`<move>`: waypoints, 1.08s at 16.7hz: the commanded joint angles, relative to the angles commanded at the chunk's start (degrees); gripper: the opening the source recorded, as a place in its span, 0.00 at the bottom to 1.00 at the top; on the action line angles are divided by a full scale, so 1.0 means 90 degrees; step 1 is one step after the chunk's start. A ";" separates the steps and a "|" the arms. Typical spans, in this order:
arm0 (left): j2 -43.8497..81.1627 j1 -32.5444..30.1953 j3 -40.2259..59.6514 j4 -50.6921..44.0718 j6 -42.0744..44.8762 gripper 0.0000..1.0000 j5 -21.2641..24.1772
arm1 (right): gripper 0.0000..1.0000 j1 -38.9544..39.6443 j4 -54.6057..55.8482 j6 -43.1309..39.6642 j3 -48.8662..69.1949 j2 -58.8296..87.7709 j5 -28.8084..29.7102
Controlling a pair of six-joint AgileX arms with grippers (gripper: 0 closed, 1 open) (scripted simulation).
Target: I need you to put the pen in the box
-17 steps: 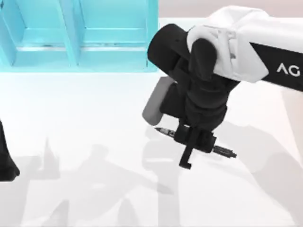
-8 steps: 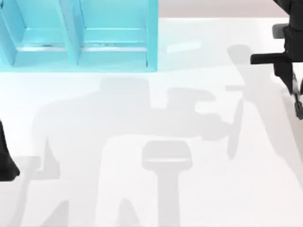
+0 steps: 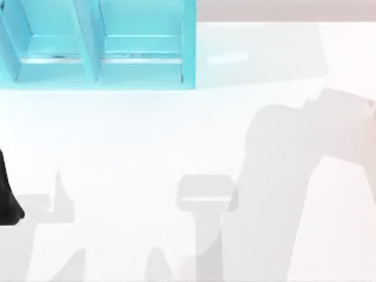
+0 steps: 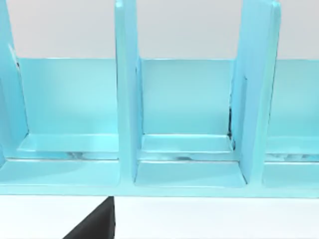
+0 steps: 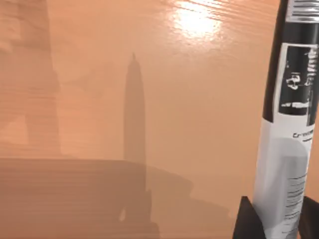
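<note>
Your right gripper's dark fingers [image 5: 247,219] pinch the slim black marker pen with a silvery-grey printed band [image 5: 289,129], standing upright above an orange wood-grain surface. The turquoise partitioned box [image 3: 100,47] sits upper left on the white worktop [image 3: 147,147]. The left arm [image 3: 7,200] rests at the left edge; you probably can't judge its fingers.

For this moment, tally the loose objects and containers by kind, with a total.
Pen, black with a silvery printed band, held upright between the right hand's fingers: 1
Turquoise box with divided compartments, at the table's far left: 1
Total: 2
</note>
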 joint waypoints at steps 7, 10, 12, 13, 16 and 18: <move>0.0000 0.0000 0.0000 0.0000 0.0000 1.00 0.0000 | 0.00 -0.0671 -0.0256 0.0697 0.0316 0.0090 -0.0002; 0.0000 0.0000 0.0000 0.0000 0.0000 1.00 0.0000 | 0.00 -0.0559 0.0099 0.0744 0.2875 0.1353 -0.0182; 0.0000 0.0000 0.0000 0.0000 0.0000 1.00 0.0000 | 0.00 -0.0436 0.0267 0.0920 0.2542 0.1094 -0.0485; 0.0000 0.0000 0.0000 0.0000 0.0000 1.00 0.0000 | 0.00 -0.0370 0.0375 0.1033 0.2278 0.0928 -0.0679; 0.0000 0.0000 0.0000 0.0000 0.0000 1.00 0.0000 | 0.00 -0.0180 0.0765 0.1333 0.1120 0.0336 -0.1124; 0.0000 0.0000 0.0000 0.0000 0.0000 1.00 0.0000 | 0.00 -0.0116 0.1043 0.1432 0.0054 -0.0063 -0.1181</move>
